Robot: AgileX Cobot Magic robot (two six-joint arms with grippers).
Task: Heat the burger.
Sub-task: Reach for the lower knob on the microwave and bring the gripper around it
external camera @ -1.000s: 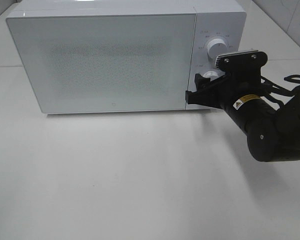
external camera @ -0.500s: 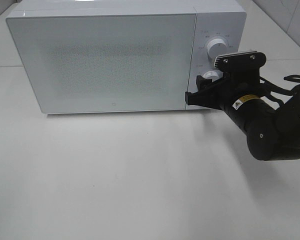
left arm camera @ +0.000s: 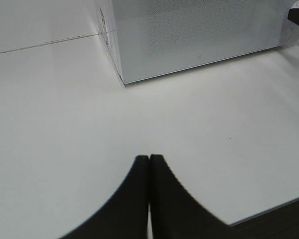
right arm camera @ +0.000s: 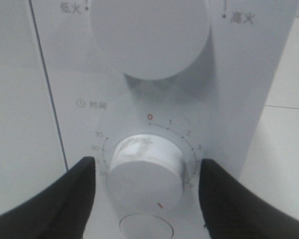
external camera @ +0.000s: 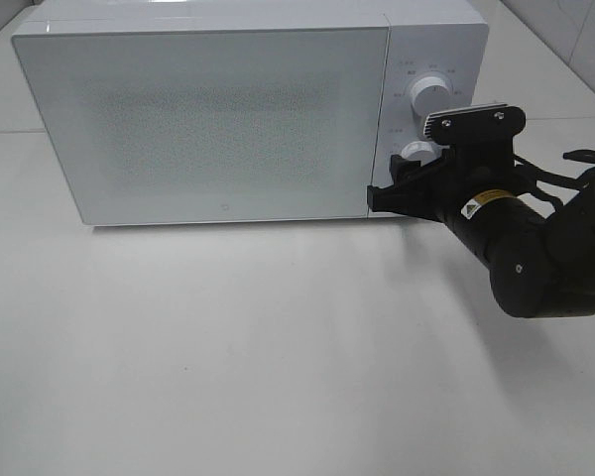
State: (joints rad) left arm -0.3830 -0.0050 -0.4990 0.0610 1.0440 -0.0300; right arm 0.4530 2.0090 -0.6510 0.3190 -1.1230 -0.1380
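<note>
Straddling the timer knob [right arm camera: 145, 175], right claw [right arm camera: 147, 164] spread, left claw [left arm camera: 149, 159] pressed together, microwave [external camera: 218, 119] interior hidden.

Lighting was bright and even from above. The microwave [external camera: 218, 119] cast a soft shadow on the table [external camera: 278, 347]. Upper knob [right arm camera: 149, 35] appeared blurred.

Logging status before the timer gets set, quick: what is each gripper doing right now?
Left gripper: closed, holding nothing.
Right gripper: open, one finger on either side of the timer knob, not touching it.
</note>
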